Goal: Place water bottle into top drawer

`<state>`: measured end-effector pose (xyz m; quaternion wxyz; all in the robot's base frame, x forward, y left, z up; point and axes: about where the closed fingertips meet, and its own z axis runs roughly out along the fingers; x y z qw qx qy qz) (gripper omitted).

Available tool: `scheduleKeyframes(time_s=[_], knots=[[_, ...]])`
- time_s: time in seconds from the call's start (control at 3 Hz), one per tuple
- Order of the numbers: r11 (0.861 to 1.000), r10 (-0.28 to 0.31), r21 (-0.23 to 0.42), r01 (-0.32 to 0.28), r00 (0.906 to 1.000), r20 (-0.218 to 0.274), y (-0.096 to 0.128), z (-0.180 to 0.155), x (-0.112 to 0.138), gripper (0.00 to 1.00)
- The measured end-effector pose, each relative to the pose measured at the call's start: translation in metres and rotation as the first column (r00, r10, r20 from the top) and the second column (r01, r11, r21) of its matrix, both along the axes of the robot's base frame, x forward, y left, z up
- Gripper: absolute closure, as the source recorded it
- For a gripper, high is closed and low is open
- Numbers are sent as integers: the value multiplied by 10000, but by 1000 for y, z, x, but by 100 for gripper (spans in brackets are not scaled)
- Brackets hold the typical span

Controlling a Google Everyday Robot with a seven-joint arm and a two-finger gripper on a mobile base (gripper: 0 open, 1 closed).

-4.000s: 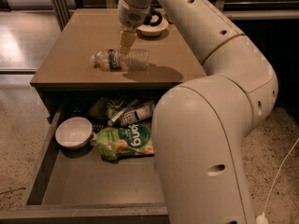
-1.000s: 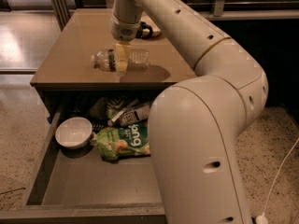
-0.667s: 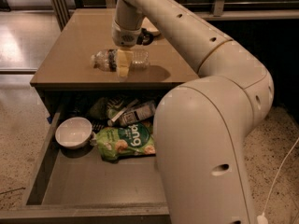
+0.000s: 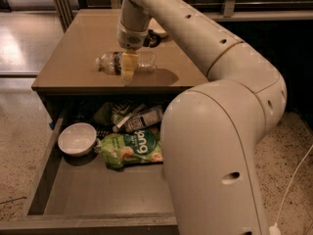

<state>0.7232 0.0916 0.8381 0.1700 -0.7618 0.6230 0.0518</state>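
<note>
The water bottle [image 4: 110, 62], clear and crinkled with a dark band near its neck, lies on its side on the tan table top [image 4: 73, 53], neck to the left. My gripper [image 4: 128, 67] is down over the middle of the bottle, and its pale yellow tip covers the bottle's near side. The bottle rests on the table. Below the table, the top drawer [image 4: 98, 192] is pulled out wide open, and its front half is bare grey bottom.
In the back of the drawer lie a white bowl [image 4: 77, 138], a green snack bag [image 4: 132, 148], a small bottle with a white-and-black label [image 4: 144, 119] and dark packets. Another white bowl sits on the table behind the gripper. My arm [image 4: 215, 131] covers the drawer's right side.
My gripper has come down from above the bottle to sit around its middle. The bottle still lies in about the same spot on the table.
</note>
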Motion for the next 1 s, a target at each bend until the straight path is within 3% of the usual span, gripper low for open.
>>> scheduleKeyframes(time_s=[1.0], knots=[[10000, 0, 0, 0, 10000, 0, 0, 0, 0, 92]])
